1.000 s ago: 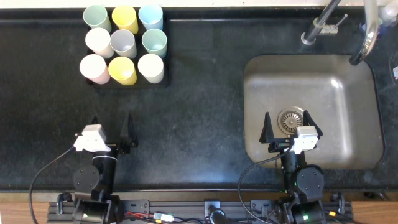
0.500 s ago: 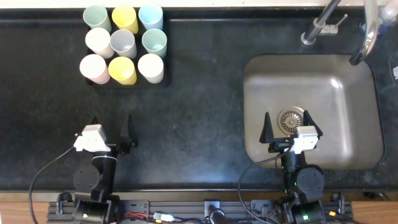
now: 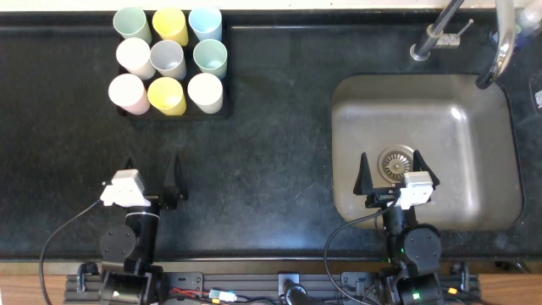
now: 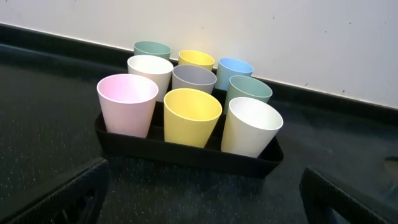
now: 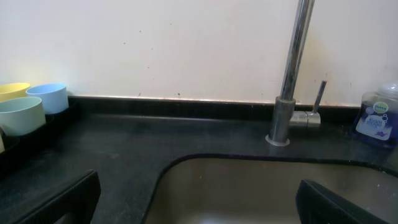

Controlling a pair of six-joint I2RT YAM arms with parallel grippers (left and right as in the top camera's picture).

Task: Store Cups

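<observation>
Several pastel cups (image 3: 168,59) stand upright in a black tray (image 3: 127,113) at the back left of the dark worktop. In the left wrist view the same cups (image 4: 193,115) fill the tray (image 4: 186,152) in three rows: pink, yellow and white in front. My left gripper (image 3: 152,174) (image 4: 199,193) stands open near the front of the worktop, well short of the tray, with nothing between its fingers. My right gripper (image 3: 392,171) (image 5: 196,199) stands open over the sink, holding nothing.
A steel sink (image 3: 474,102) takes up the right side, with a drain (image 3: 396,162) just beyond the right gripper. A tap (image 5: 292,81) rises at the back, and a soap bottle (image 5: 377,118) stands to its right. A white wall runs behind the worktop.
</observation>
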